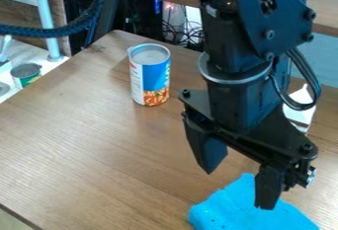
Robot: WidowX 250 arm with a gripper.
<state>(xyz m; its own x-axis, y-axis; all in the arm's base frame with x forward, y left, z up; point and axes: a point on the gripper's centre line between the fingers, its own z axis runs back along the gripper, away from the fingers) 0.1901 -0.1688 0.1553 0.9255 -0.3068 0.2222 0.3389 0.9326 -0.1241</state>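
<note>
The black gripper [239, 183] hangs over the right half of the wooden table, its two fingers spread wide apart with nothing between them. Below it, at the bottom right, lies a bright blue cloth [245, 210], partly covered by the right finger; whether they touch I cannot tell. A can [150, 76] with a blue, white and orange label stands upright to the left of the arm, behind the gripper and apart from it.
Behind the arm on the right is a white object [301, 106], partly hidden. A smaller green-labelled can [26, 75] stands on a lighter surface at the far left, beside a pale pole [46, 19]. Cables lie beyond the back edge of the table [86, 125].
</note>
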